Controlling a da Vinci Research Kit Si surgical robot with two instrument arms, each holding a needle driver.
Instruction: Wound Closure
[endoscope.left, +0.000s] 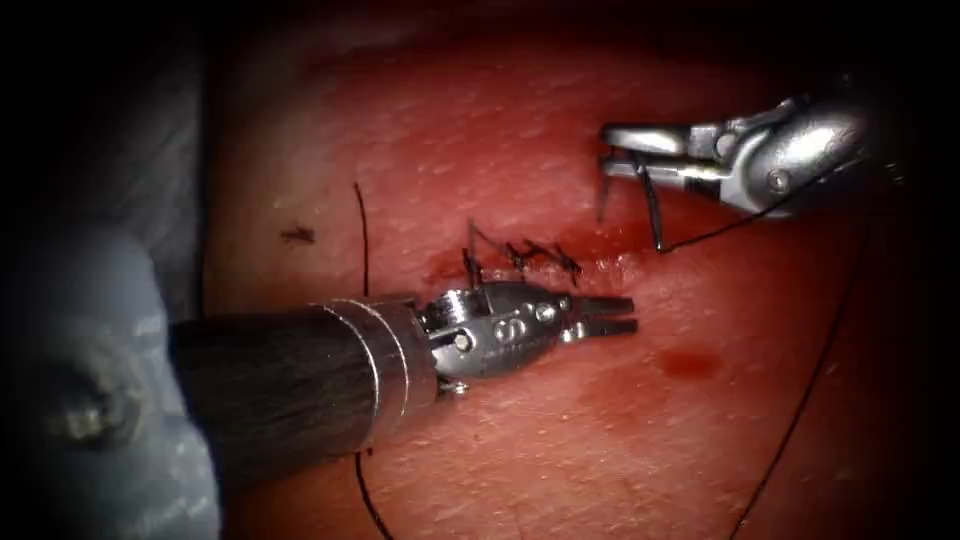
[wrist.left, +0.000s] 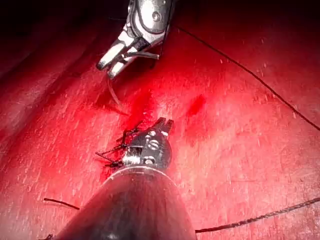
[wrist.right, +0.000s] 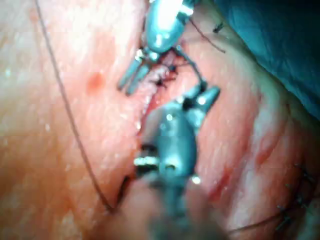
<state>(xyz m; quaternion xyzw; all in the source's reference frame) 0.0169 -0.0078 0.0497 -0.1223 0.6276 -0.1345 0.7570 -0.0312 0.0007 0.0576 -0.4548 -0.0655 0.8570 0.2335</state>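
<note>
Tissue (endoscope.left: 520, 440): red and wet, spanning the endoscope view; dark red fluid (endoscope.left: 690, 363) pooled right of the cut (endoscope.left: 600, 262). Cut partly closed with dark stitches (endoscope.left: 540, 256) at centre.

Left hand (endoscope.left: 625, 315): lying just below the stitched cut, tips toward the right, jaws narrowly parted, holding nothing. Small embossed marks on its wrist housing, not legible.

Right hand (endoscope.left: 605, 150): up and right of the cut, above the tissue, jaws clamped on the needle (endoscope.left: 650, 205).

Needle: gripped near mid-curve, both ends hanging downward, clear of the tissue, well apart from the left hand.

Thread (endoscope.left: 800, 410): running from the needle's tail past the right hand, then down across the tissue on the right. Second dark strand (endoscope.left: 363, 240) left of the cut.
</note>
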